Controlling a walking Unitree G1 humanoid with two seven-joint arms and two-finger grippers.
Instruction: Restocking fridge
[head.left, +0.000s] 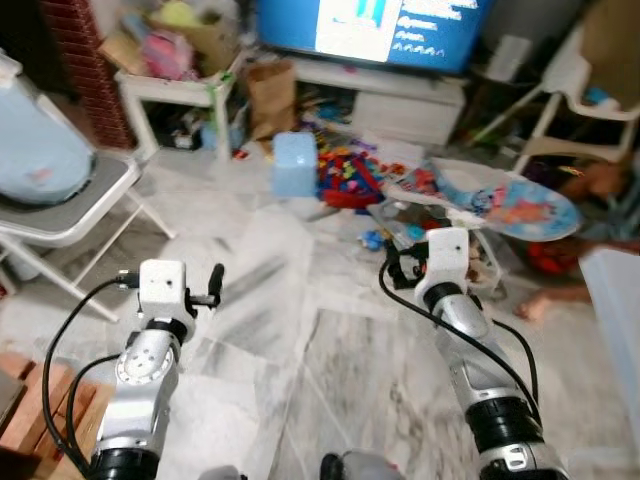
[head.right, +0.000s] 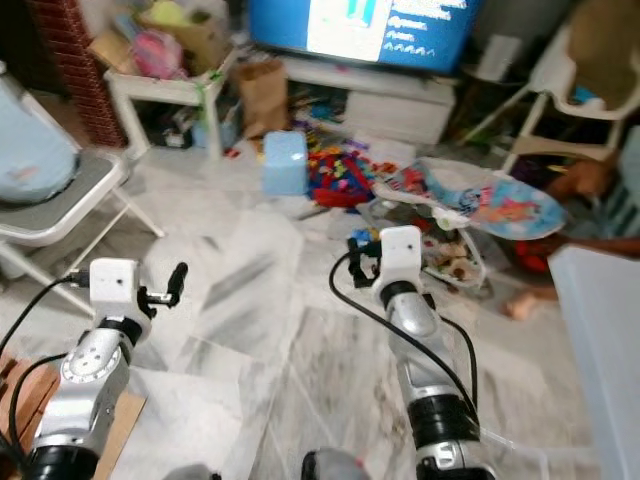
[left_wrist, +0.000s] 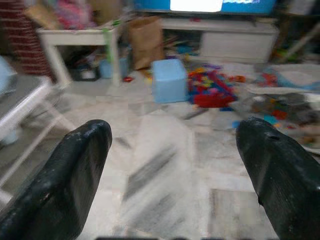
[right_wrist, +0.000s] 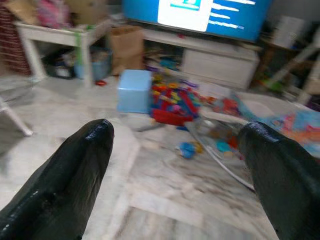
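A lived-in family living room in a home. Marble-tiled floor (head.left: 330, 350) strewn with a heap of bright toy blocks (head.left: 355, 175) beside a pale blue plastic box (head.left: 294, 163). Large lit television (head.left: 370, 25) above a low white cabinet (head.left: 405, 100). Small white table (head.left: 175, 90) piled with clutter, brown paper bag (head.left: 271, 92) alongside, folding chair (head.left: 70, 210) nearby, colourful baby bouncer (head.left: 505, 205).

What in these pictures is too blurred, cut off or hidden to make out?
- TV screen: head views, cut by the top edge, text unreadable.
- Person: head views, cut by the right edge.
- Toy pile: right wrist view, blurred, pieces indistinct.
- Left gripper, right gripper: open, holding nothing.
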